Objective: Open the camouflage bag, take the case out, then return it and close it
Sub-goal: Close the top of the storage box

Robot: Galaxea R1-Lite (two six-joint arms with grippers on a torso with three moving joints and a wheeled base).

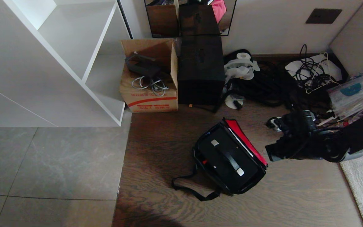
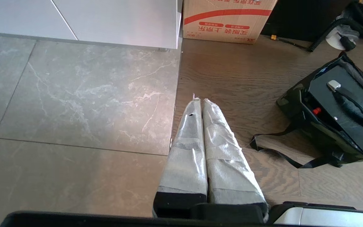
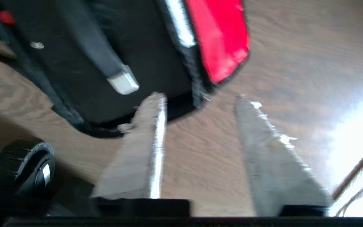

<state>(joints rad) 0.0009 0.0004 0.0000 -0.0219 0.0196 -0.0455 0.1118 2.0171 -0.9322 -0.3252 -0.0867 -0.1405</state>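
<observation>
- The camouflage bag (image 1: 228, 159) sits on the wooden floor (image 1: 295, 195) with its red-lined lid (image 1: 246, 140) thrown back, likely so the opening is clear for reaching in.
- The case (image 1: 227, 156) lies flat inside the bag, handle (image 1: 228, 157) upward, which suits a grip from above.
- The right pincer (image 3: 200, 101) hovers beside the bag's lid edge, fingers parted and holding nothing.
- The left pincer (image 2: 199, 101) is parked over the floor away from the bag, fingers pressed together and empty.
- Grey tiles (image 1: 49, 164) meet the wood; a cardboard box (image 1: 150, 77), a tall black box (image 1: 200, 69) and tangled cables (image 1: 310, 71) line the wall beside a white shelf unit (image 1: 43, 63).
</observation>
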